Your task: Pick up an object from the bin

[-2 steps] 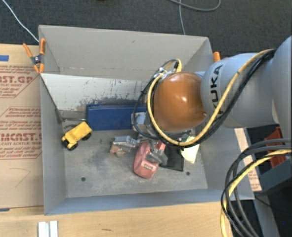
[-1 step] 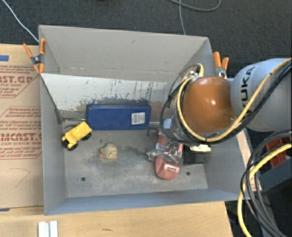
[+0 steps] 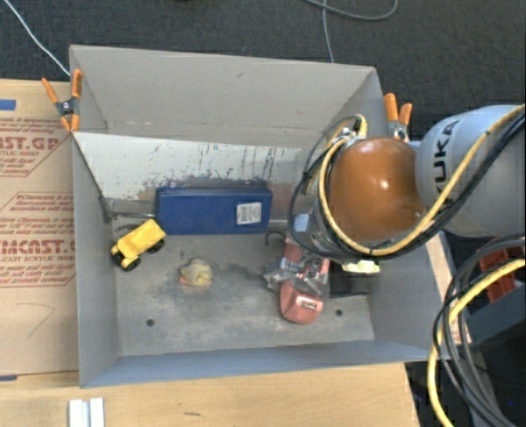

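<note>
My gripper (image 3: 302,270) reaches down from under the arm's wrist into the right half of the bin. It sits directly over the upper end of a reddish-pink rounded object (image 3: 300,307) with a small white label, which lies on the bin floor near the front right. A black flat thing (image 3: 353,284) lies just right of the gripper. Whether the reddish object is actually gripped cannot be seen.
A blue box (image 3: 211,209) with a white label rests along the back wall. A yellow toy truck (image 3: 138,243) sits at the left, and a small beige-pink lump (image 3: 196,274) lies mid-floor. The arm with its orange cover hangs over the right side.
</note>
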Available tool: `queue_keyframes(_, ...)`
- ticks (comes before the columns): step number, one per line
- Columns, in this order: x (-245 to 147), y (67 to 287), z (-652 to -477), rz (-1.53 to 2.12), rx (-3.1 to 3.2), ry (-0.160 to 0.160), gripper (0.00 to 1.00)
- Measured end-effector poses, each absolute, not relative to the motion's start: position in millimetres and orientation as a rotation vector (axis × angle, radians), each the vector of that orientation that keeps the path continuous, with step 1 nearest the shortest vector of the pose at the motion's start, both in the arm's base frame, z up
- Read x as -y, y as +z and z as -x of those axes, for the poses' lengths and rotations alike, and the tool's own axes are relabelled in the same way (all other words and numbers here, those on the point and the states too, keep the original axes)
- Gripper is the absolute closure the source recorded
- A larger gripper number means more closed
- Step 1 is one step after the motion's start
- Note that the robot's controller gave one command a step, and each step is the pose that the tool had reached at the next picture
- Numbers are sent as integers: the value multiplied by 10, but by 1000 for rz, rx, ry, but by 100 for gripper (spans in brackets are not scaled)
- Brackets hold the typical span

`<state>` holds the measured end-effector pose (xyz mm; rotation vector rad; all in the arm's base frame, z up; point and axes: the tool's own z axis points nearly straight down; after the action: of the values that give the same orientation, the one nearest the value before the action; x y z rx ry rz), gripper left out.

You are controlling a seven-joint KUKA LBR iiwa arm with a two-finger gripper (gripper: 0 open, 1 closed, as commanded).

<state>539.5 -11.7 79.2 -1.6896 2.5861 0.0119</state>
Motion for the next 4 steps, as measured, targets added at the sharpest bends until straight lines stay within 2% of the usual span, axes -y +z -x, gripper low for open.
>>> queue_keyframes(1, 116, 1395, -5383, 1683, -2597, 23, 100)
queue_keyframes(2, -104, 808, -5624, 1691, -2592, 14, 100)
queue_keyframes(3, -29, 973, -5542, 1685, -2588, 15, 100)
queue_keyframes(4, 3, 791, -5787, 1665, -2649, 45, 100)
